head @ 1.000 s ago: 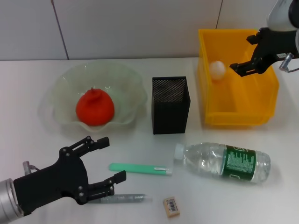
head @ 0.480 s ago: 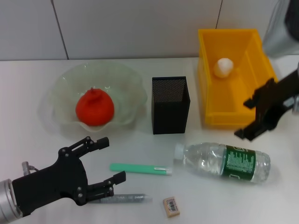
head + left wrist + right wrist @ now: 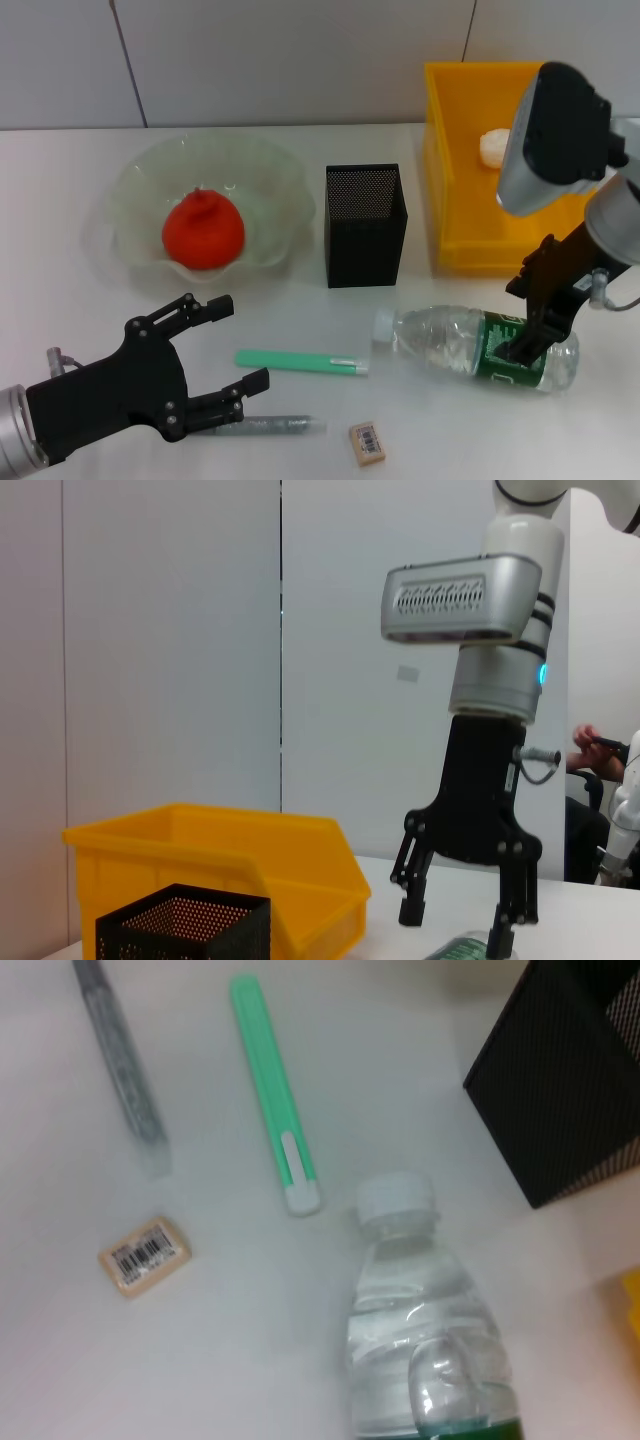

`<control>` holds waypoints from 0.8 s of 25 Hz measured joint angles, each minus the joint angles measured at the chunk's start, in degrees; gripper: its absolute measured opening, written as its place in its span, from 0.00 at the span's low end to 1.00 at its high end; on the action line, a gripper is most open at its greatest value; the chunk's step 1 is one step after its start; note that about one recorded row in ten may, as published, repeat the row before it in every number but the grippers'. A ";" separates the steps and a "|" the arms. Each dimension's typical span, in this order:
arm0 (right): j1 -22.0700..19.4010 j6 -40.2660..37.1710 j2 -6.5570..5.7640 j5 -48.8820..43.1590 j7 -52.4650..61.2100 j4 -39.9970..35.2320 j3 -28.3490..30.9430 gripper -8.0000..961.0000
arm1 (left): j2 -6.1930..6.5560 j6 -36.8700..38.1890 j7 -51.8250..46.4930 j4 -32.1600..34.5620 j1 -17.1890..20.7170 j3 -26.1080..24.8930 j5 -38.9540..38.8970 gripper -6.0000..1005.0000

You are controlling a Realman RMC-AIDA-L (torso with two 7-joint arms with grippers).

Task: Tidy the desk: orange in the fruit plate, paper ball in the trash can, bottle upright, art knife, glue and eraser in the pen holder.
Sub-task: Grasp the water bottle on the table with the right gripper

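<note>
The orange (image 3: pixel 203 230) lies in the glass fruit plate (image 3: pixel 130 180). The paper ball (image 3: pixel 493 147) lies in the yellow bin (image 3: pixel 500 255). The bottle (image 3: pixel 470 348) lies on its side on the table, cap toward the black mesh pen holder (image 3: pixel 365 225). My right gripper (image 3: pixel 512 322) is open and sits just over the bottle's green label; the left wrist view shows it (image 3: pixel 460 928) spread above the bottle. The green art knife (image 3: pixel 300 361), grey glue stick (image 3: pixel 265 426) and eraser (image 3: pixel 367 443) lie on the table. My left gripper (image 3: pixel 245 340) is open beside the knife and glue.
The right wrist view shows the bottle (image 3: pixel 425 1330), knife (image 3: pixel 275 1090), glue stick (image 3: pixel 125 1070), eraser (image 3: pixel 145 1255) and a corner of the pen holder (image 3: pixel 570 1080). The yellow bin stands close behind the bottle. A wall runs behind the table.
My right arm has come out of the yellow bin and down to the lying bottle. The paper ball has shifted to the right in the bin. The left arm has not moved.
</note>
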 joint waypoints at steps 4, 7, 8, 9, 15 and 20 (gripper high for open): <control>0.44 3.02 0.10 -0.18 0.04 -3.68 -2.29 0.86 | 0.00 0.00 0.01 0.00 0.02 0.00 0.02 0.83; 0.90 4.60 0.23 -0.40 0.08 -5.60 -3.48 0.86 | 0.00 -0.01 0.08 0.00 0.02 0.00 0.00 0.83; 0.90 4.60 0.23 -0.40 0.08 -5.60 -3.48 0.86 | 0.00 -0.01 0.08 0.00 0.02 0.00 0.00 0.83; 0.93 5.64 0.28 -0.54 0.24 -6.17 -4.38 0.86 | -0.01 -0.02 0.08 0.00 0.02 0.00 0.00 0.83; 1.04 7.78 0.29 -0.59 0.57 -7.76 -5.83 0.86 | -0.08 -0.08 0.21 0.00 0.02 0.00 -0.03 0.83; 1.10 9.50 0.34 -0.22 0.66 -9.43 -7.12 0.86 | -0.09 -0.15 0.22 0.00 0.02 0.00 -0.06 0.83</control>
